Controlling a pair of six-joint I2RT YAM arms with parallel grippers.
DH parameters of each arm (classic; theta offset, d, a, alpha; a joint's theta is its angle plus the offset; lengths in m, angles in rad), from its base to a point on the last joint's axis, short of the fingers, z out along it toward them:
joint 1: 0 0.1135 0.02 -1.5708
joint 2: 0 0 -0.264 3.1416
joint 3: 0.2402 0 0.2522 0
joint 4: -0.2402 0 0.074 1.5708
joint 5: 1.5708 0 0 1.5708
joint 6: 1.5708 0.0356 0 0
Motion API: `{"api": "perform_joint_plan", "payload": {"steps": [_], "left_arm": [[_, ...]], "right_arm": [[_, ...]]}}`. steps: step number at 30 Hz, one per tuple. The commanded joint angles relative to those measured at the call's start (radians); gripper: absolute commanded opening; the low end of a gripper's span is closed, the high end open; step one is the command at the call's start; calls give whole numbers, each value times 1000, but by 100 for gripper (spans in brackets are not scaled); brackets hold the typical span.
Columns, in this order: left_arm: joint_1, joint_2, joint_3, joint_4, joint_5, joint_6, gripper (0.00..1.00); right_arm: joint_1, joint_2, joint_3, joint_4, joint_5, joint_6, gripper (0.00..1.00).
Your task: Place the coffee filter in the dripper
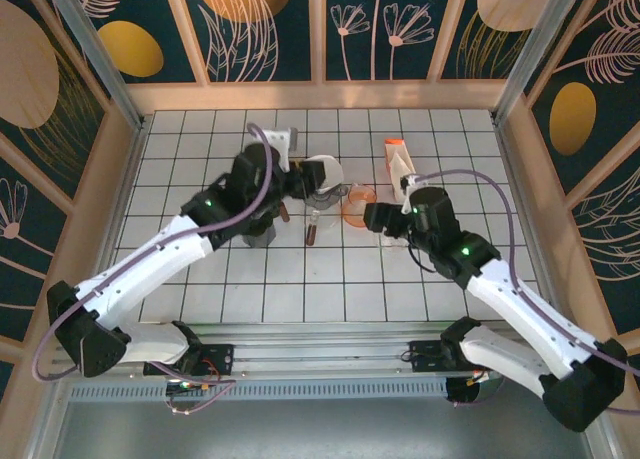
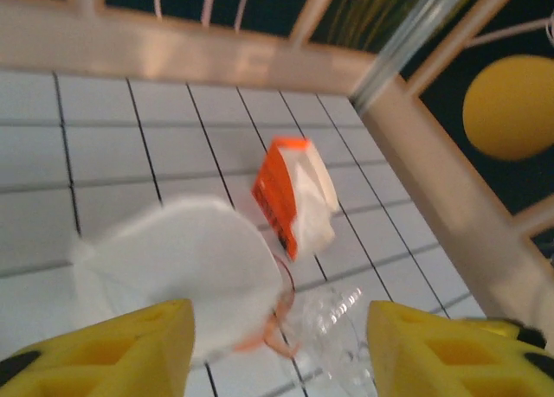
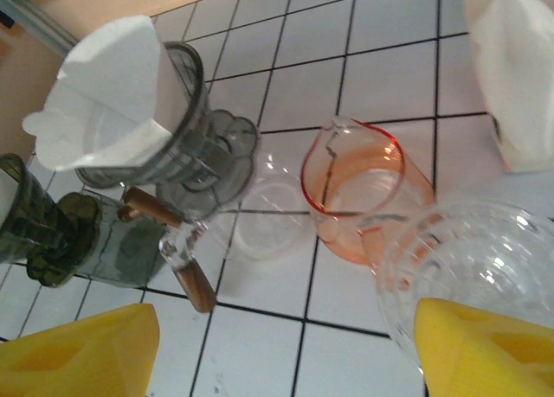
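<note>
Although both arms reach over the middle of the tiled table point(image 1: 200, 279), neither tool has hold of anything. Left gripper point(image 2: 277, 321): jaws partly apart, nothing between them. Right gripper point(image 3: 286, 332): jaws wide, empty. White coffee filter point(image 3: 104, 86) sits in the smoked-glass dripper point(image 3: 195, 142), its top edge well above the rim and leaning sideways. Orange pitcher point(image 3: 363, 198) stands near the dripper; filter box point(image 2: 290, 194) lies nearer the far edge.

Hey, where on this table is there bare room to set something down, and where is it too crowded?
Bare tiles run along the near edge between the left arm and the right arm, in the far left corner, and right of the filter box. The middle is crowded: dripper, orange pitcher and glassware bunch together.
</note>
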Motion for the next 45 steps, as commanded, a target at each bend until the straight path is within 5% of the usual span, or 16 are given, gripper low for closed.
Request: {"api": "perform_joint_plan", "payload": {"steps": [1,6,16,30,45], "left_arm": [[79,93,68,-109,66,134,61],[141,198,121,-160,96,228,67],[212,165,-9,-52,194,223,76],[254,226,-64,12,215,186,61],[256,261,-80,22,183,168,59]], "right_arm": [[-28,86,96,119,-93,-48,77],[-53,215,197,147,-130,-74,77],[-53,410,332,175,-187,-99,78],[-86,539,355,182,-135,-98,63],[-86,562,337,213,-130,-91,67]]}}
